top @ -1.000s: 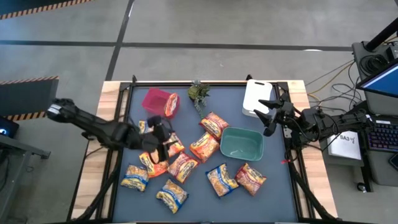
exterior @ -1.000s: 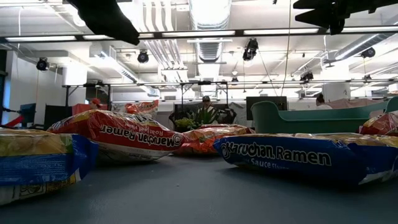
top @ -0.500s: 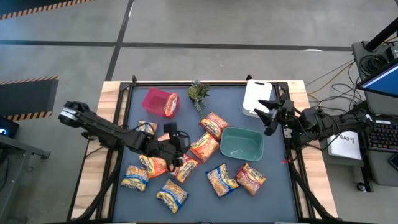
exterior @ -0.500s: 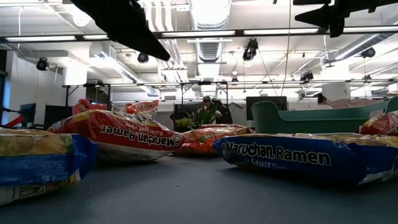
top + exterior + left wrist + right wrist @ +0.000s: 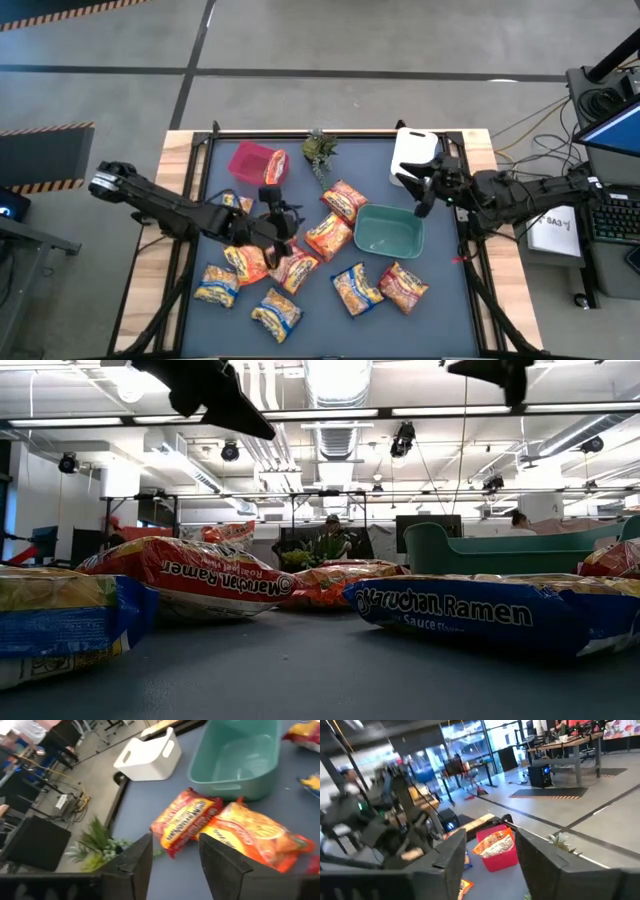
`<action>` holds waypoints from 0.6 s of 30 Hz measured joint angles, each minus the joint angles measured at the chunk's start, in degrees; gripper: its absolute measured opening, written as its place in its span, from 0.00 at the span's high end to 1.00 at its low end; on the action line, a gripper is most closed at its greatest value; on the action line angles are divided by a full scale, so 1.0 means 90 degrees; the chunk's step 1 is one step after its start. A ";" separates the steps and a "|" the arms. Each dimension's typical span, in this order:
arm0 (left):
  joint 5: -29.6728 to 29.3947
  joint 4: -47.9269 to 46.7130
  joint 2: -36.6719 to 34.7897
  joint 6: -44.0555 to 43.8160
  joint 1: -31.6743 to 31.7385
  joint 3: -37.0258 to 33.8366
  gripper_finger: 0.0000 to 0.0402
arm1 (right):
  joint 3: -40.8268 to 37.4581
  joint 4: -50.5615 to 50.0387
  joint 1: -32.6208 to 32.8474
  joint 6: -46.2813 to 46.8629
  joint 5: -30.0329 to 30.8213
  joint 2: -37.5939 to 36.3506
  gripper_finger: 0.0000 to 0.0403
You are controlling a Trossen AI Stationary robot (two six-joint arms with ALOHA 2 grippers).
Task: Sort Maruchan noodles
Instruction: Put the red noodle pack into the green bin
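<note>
While the left gripper (image 5: 278, 222) is hovering unclenched over the packed Maruchan noodles (image 5: 328, 236) mid-mat, the right gripper (image 5: 424, 186), fingers spread, is hanging between white bin (image 5: 413, 152) and teal bin (image 5: 388, 232).

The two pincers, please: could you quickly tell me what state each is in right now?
Left pincer: open, empty, above the packets.
Right pincer: open, empty, raised by the white bin.

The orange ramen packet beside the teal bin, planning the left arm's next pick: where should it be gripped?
The flat orange crinkly ramen packet lies flat with another packet against it and the teal bin close by; probably come straight down and pinch across its narrow width, left gripper jaws open.
</note>
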 joint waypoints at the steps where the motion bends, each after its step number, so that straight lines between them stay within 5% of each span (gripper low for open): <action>1: 0.0000 0.0000 -0.0054 0.0066 0.0058 0.0000 0.69 | 0.0129 -0.0069 0.0000 -0.0031 0.0000 0.0160 0.65; 11: 0.0113 0.0092 -0.0264 0.0502 0.0759 -0.0236 0.93 | 0.1750 -0.1890 -0.0246 0.0154 -0.0005 0.1868 0.94; 18: 0.0900 0.1049 -0.0312 0.0753 0.0932 -0.0961 0.99 | 0.3121 -0.3590 -0.0768 0.0483 -0.0286 0.3141 0.98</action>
